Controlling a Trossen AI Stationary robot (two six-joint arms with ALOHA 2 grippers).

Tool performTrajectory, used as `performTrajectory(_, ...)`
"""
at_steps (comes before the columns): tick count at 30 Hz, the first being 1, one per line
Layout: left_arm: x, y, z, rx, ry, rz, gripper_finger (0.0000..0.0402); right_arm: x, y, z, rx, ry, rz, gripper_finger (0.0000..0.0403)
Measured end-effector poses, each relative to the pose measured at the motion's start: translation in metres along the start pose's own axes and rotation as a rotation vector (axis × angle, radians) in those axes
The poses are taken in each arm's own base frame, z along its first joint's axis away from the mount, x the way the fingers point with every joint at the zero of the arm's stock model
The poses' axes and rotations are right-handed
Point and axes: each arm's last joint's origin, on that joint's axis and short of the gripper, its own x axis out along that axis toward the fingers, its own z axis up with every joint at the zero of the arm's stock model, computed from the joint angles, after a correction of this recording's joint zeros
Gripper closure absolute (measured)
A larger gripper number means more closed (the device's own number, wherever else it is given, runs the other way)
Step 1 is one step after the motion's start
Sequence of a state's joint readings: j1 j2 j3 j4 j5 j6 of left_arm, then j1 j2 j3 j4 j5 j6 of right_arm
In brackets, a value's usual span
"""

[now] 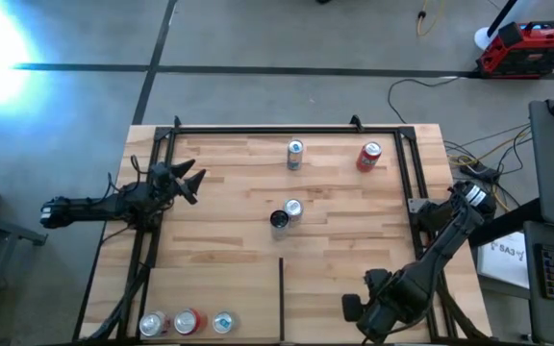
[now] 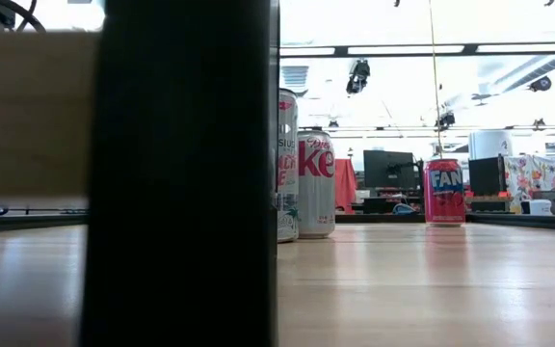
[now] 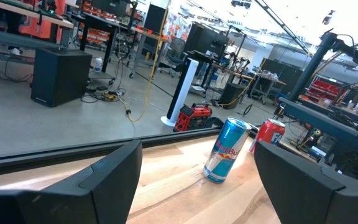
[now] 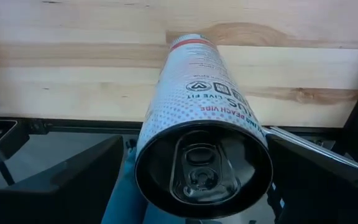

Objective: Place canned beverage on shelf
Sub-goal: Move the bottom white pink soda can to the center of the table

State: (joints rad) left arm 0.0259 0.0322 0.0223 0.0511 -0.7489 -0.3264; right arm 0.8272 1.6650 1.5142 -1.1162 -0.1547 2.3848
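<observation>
The shelf (image 1: 219,240) is a light wooden board framed by black rails. A tall white can with blue-grey dots (image 4: 197,106) shows top-on in the right wrist view, its base end over the wood beside the rail. My right gripper (image 1: 362,309) is at the board's near right, pointing steeply down and open. Its fingers (image 4: 73,180) stand on either side of the can's top end (image 4: 204,165). In the high view the arm hides this can. My left gripper (image 1: 188,178) waits open and level at the board's left edge, with nothing between its fingers. My right gripper comes at the white can from above, one finger on each side of its top end (image 4: 166,140). I cannot tell whether either finger touches the can. Whether its base stands on the board also does not show.
A blue-silver can (image 1: 294,154) and a red can (image 1: 369,156) stand at the far side. Two cans (image 1: 287,214) stand mid-board, and three cans (image 1: 188,322) at the near left corner. A thin black divider strip (image 1: 280,298) runs in from the near edge.
</observation>
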Motion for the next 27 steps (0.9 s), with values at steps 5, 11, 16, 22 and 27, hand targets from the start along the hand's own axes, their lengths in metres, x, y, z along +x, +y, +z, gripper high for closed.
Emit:
performTrajectory(5, 0.0, 0.0, 0.0, 0.0, 0.0, 0.0, 0.0107, 0.001, 0.0, 0.001, 0.0, -0.017, 0.016, 0.0087)
performTrajectory(11, 0.0, 0.0, 0.0, 0.0, 0.0, 0.0, 0.0107, 0.005, 0.004, -0.001, -0.004, -0.006, 0.035, 0.0162)
performTrajectory(16, 0.0, 0.0, 0.0, 0.0, 0.0, 0.0, 0.0107, 0.004, 0.004, -0.001, -0.014, -0.017, 0.044, 0.0162)
performTrajectory(22, 0.0, 0.0, 0.0, 0.0, 0.001, 0.0, 0.0107, -0.005, 0.008, 0.017, -0.038, -0.077, 0.036, 0.0162)
performTrajectory(27, 0.0, 0.0, 0.0, 0.0, 0.0, 0.0, 0.0107, -0.013, 0.02, 0.04, -0.065, -0.117, 0.006, 0.0162)
